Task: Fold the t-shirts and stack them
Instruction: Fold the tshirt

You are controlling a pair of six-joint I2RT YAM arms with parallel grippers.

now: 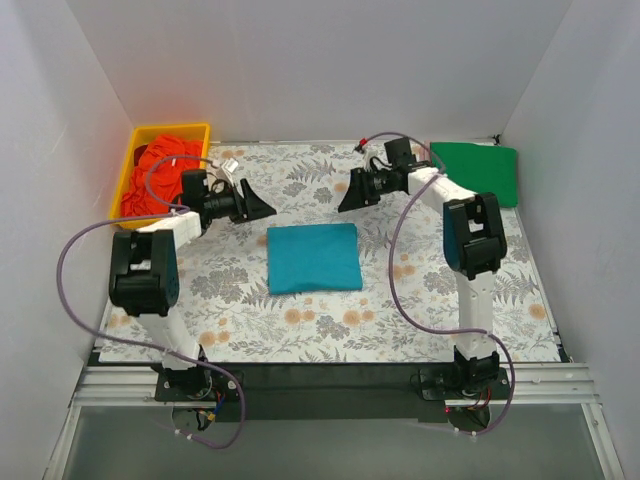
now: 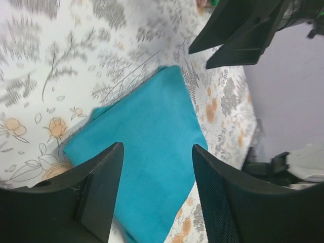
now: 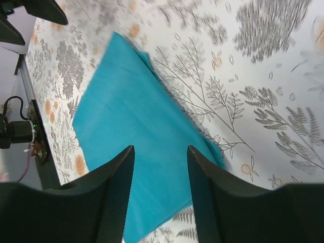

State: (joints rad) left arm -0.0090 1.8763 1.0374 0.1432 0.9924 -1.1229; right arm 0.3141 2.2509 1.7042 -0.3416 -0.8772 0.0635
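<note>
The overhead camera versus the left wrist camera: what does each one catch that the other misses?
Only the overhead view shows the yellow plastic bin holding crumpled orange-red cloth, the folded bright green shirt at the far right, and both whole arms. Only the left wrist view shows the left gripper close up, jaws apart and empty. Both show the folded teal-blue shirt lying flat on the grey floral sheet, and the right gripper.

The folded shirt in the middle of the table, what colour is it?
Plain teal-blue shirt, no pattern; the top view shows it best.
</note>
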